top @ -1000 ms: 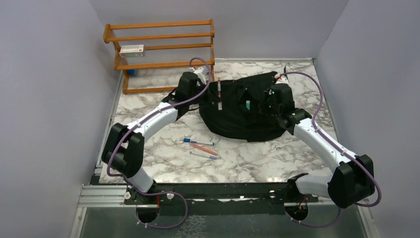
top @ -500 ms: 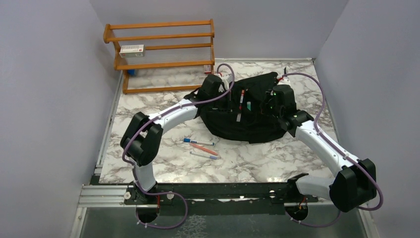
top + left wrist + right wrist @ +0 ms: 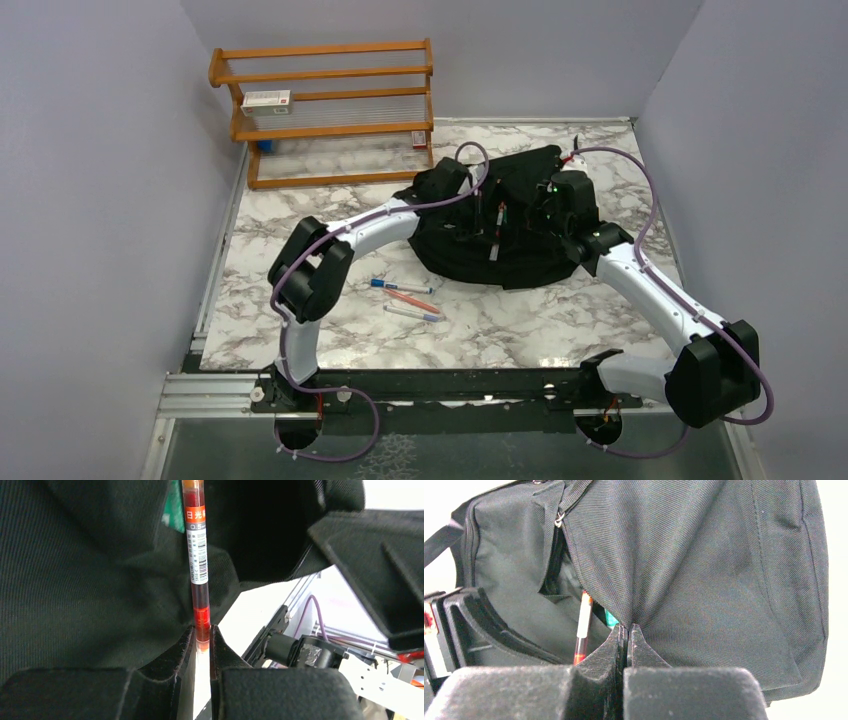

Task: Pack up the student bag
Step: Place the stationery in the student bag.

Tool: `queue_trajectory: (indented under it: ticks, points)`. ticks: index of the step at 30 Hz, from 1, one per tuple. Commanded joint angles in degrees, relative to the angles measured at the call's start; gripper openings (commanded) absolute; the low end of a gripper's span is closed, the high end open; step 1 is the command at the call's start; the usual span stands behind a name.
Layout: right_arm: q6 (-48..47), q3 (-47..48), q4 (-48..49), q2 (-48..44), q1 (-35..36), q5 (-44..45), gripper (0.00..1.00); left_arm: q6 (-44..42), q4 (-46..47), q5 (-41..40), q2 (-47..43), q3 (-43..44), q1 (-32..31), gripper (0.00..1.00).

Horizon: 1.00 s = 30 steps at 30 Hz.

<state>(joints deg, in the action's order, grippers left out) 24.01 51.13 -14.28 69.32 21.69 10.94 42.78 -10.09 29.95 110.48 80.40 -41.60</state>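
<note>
The student bag [image 3: 520,250], a large black fabric backpack, lies in the middle of the marble table. My left gripper [image 3: 499,211] hangs over it, shut on the red end of a red pen [image 3: 496,240]. In the left wrist view the left gripper [image 3: 201,635] pinches the pen [image 3: 196,555], which points away toward the dark bag opening [image 3: 260,535]. My right gripper [image 3: 626,628] is shut on a fold of the bag's fabric [image 3: 704,570], holding the flap up. Beside it the pen [image 3: 583,622] stands at the opening. From above, the right gripper [image 3: 533,207] sits at the bag's right side.
Three pens [image 3: 404,299] lie on the table in front of the bag. A wooden rack [image 3: 330,110] stands at the back left with a white box [image 3: 265,99] on it. Grey walls close in on both sides.
My left arm has swung right, carrying the red pen from the bag's left edge to over its opening. The right gripper has kept its hold on the fabric.
</note>
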Motion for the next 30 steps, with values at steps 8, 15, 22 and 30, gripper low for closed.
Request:
queue_trajectory:
  ticks: [8, 15, 22, 30]
  points:
    - [1.54, -0.98, -0.26, -2.17, 0.28, -1.06, 0.01, -0.61, -3.40, 1.64, 7.78, 14.97, 0.50, 0.00]
    - [2.13, -1.16, -0.20, -2.25, 0.28, -2.65, 0.01, -1.69, -3.47, -0.47, 11.89, 21.62, 1.35, 0.00]
    - [2.71, -1.09, -0.22, -2.07, 0.28, -5.11, 0.01, 0.28, -1.45, -3.07, 15.47, 26.74, 1.61, 0.00]
    - [3.84, -0.99, -0.22, -2.05, 0.28, -8.17, 0.01, 2.61, 3.03, -3.74, 17.12, 27.44, 1.62, 0.00]
